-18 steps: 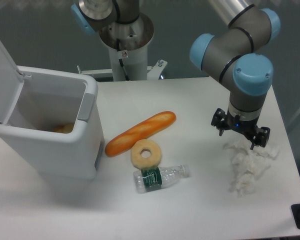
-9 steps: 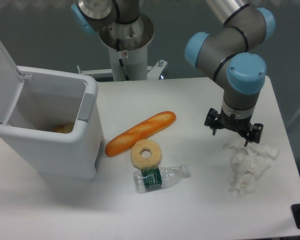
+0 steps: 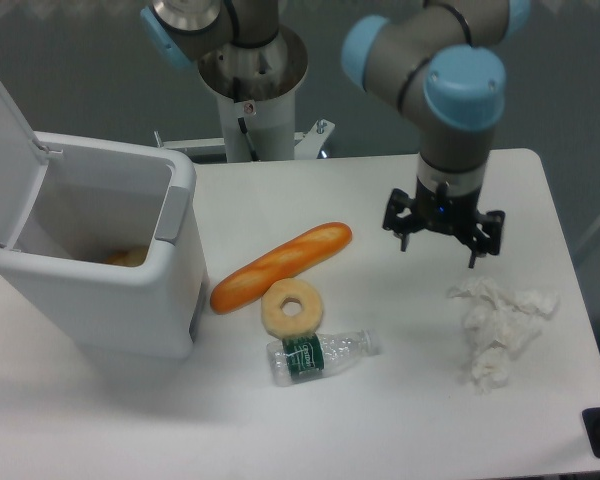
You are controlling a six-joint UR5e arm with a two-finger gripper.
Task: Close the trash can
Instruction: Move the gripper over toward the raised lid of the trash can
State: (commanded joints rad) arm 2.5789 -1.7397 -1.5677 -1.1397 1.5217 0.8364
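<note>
The trash can (image 3: 110, 290) is a large boxy white bin at the left of the table. Its flat white lid (image 3: 2, 150) stands tipped up and back on the far left side, so the top is open. A grey latch (image 3: 173, 214) sits on the side facing the table's middle. Something yellowish lies inside at the bottom. My gripper (image 3: 441, 243) hangs above the table at the right, far from the bin, fingers pointing down and spread apart with nothing between them.
A baguette (image 3: 280, 266), a ring-shaped donut (image 3: 292, 307) and a lying plastic bottle (image 3: 322, 355) sit between bin and gripper. Crumpled white tissue (image 3: 497, 330) lies at the right. A second arm's base (image 3: 250, 90) stands at the table's back.
The gripper has risen off the tissue and moved left and toward the back. The tissue, food, bottle and bin stayed where they were.
</note>
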